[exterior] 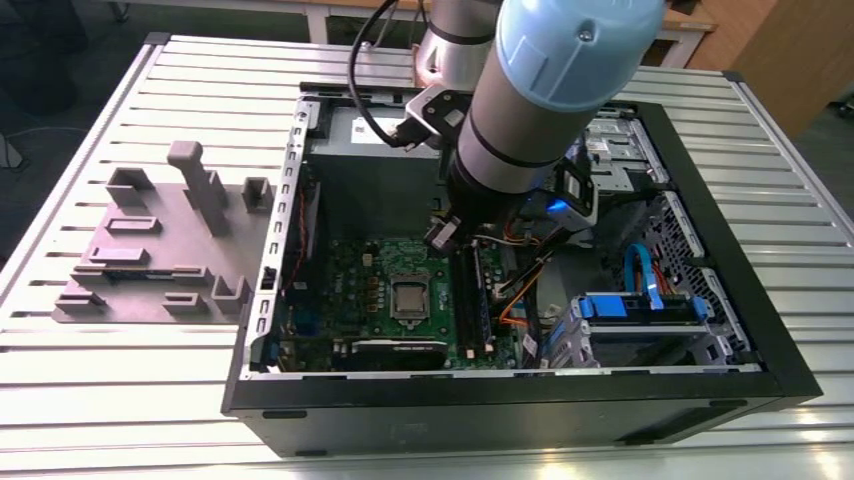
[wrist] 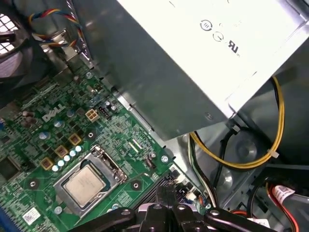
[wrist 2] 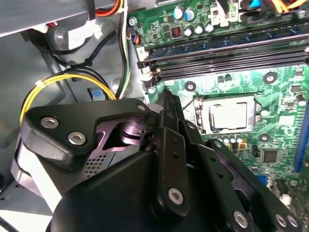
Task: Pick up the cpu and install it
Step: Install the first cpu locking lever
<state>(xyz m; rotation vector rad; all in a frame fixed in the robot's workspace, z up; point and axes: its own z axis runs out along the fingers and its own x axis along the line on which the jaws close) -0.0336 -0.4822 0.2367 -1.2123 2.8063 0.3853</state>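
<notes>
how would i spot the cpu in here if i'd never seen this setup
Look inside the open black computer case at the green motherboard. The cpu is the small shiny silver square in its metal-framed socket, the only plain flat metal face among dark chips.

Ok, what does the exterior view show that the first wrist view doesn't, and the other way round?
Exterior view: the grey fixture plate on the slatted table, beside the open case, and the arm reaching in. First wrist view: a yellow cable looping beside the power supply. Both: the cpu seated on the green motherboard.
</notes>
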